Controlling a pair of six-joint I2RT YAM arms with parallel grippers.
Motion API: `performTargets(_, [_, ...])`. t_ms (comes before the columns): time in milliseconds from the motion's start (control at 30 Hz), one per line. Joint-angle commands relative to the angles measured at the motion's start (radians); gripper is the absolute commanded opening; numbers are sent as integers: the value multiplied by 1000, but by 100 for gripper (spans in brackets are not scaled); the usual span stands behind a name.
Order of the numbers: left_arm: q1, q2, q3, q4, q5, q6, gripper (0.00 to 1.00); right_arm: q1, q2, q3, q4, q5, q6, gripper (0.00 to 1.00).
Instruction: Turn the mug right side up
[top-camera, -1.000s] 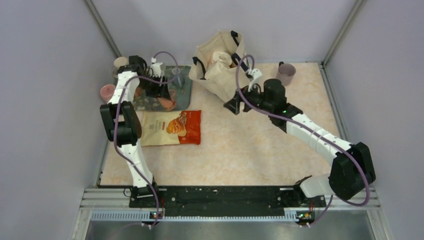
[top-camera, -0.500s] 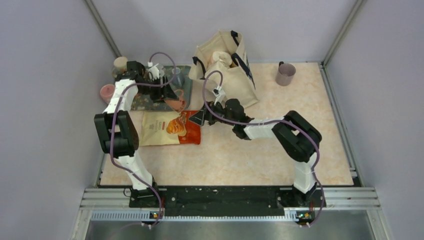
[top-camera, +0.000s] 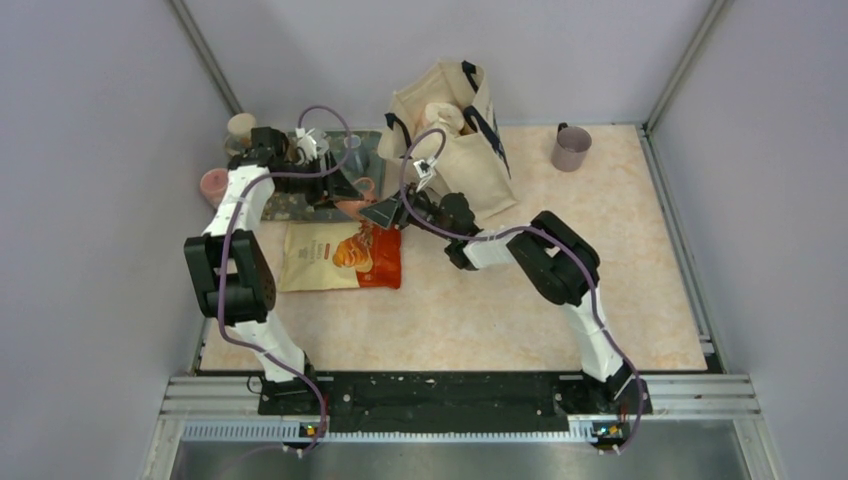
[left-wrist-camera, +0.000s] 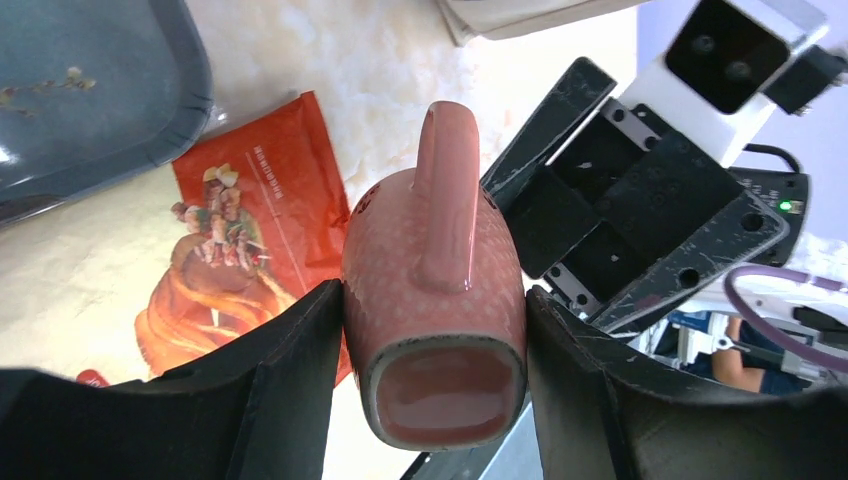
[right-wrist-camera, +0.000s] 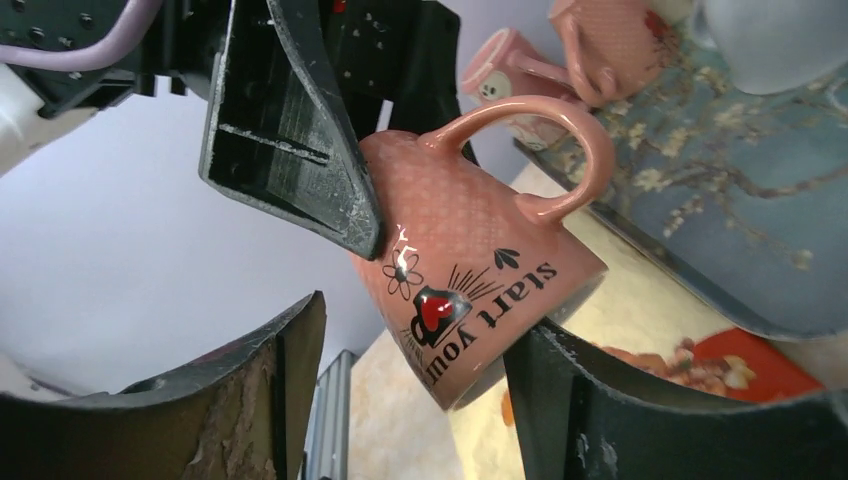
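Observation:
A pink mug (left-wrist-camera: 435, 290) printed with a red heart and black lettering (right-wrist-camera: 470, 250) hangs tilted in the air over the tray's near right corner. My left gripper (left-wrist-camera: 435, 296) is shut on its body near the base, and the base faces the left wrist camera. The handle (right-wrist-camera: 560, 150) sticks out sideways. My right gripper (right-wrist-camera: 415, 330) is open at the mug's mouth end, one finger (right-wrist-camera: 560, 400) right by the rim and the other (right-wrist-camera: 270, 390) apart from it. In the top view the mug (top-camera: 357, 208) sits between both grippers.
A floral tray (top-camera: 372, 165) holds a clear glass (top-camera: 357, 152) and two more pink mugs (right-wrist-camera: 610, 40). An orange snack bag (top-camera: 340, 255) lies below the mug. A canvas tote (top-camera: 455, 135) stands behind, and a mauve mug (top-camera: 571, 148) at the back right.
My right arm has swung left from the tote to the mug, and its jaws have narrowed a little. The left gripper has carried the mug slightly right, off the tray.

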Motion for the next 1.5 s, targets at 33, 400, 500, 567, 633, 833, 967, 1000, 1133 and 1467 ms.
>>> performTargets(33, [2,-68,-26,87,157,-67,0,19,62,117,176,-62,84,56])
performTargets(400, [29,-58,-46,92,223,-54,17,27,-56,16,200,-9,-10,0])
performTargets(500, [62,-56,-37,67,228,-23,54,27,-144,-61,70,39,-90,0])
performTargets(567, [70,-61,-33,43,186,18,67,28,-194,-88,-28,55,-155,0])
performTargets(633, [72,-72,-35,33,133,43,74,30,-246,-91,-164,56,-223,0])
performTargets(833, [75,-109,-40,33,42,93,82,33,-405,-107,-562,97,-415,0])
performTargets(967, [76,-122,-29,15,-45,116,82,34,-494,-92,-847,126,-503,0])
performTargets(1000, [75,-128,-26,5,-79,131,82,34,-524,-78,-952,145,-539,0])
performTargets(1133, [75,-158,-16,-56,-206,219,82,21,-632,16,-1467,305,-703,0])
performTargets(1467, [75,-226,-40,-107,-354,323,82,-525,-751,27,-2043,366,-830,0])
